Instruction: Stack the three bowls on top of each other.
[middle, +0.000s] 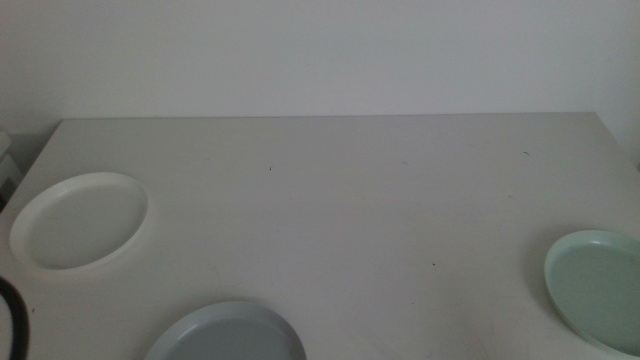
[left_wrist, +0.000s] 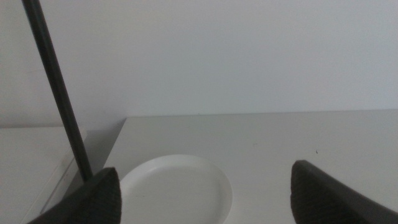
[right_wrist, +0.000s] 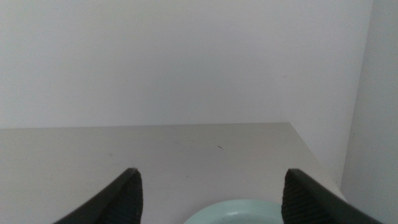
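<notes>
Grey-blue bowl (middle: 226, 334): nearest the overhead camera, at the near edge of the table, left of centre; only its far half shows, the rest cut off by the frame. It holds nothing.
Cream-white bowl (middle: 79, 221): on the left side of the table (middle: 330, 210), close to the left edge, farther back than the grey-blue bowl and apart from it. It sits flat and holds nothing.
Pale mint green bowl (middle: 597, 288): at the right side of the table, partly cut off by the frame edge, well apart from the other two bowls. It sits flat.
Stacking: none; each of the three bowls lies singly on the tabletop, no bowl touching another.
Left gripper (left_wrist: 205, 193): seen only in its own wrist view, with its two dark jaws spread wide and nothing between them. It is held up short of the cream-white bowl (left_wrist: 177, 190), on its near side, whose round rim shows between the jaws.
Right gripper (right_wrist: 208, 196): seen only in its own wrist view, jaws likewise spread wide and holding nothing. The far rim of the pale mint green bowl (right_wrist: 239, 213) shows between them.
Dark rod (left_wrist: 59, 93): a thin dark bar slanting up beside the table's left edge, in the left wrist view.
Wall (middle: 320, 55): plain and pale, rising directly behind the table's far edge.
</notes>
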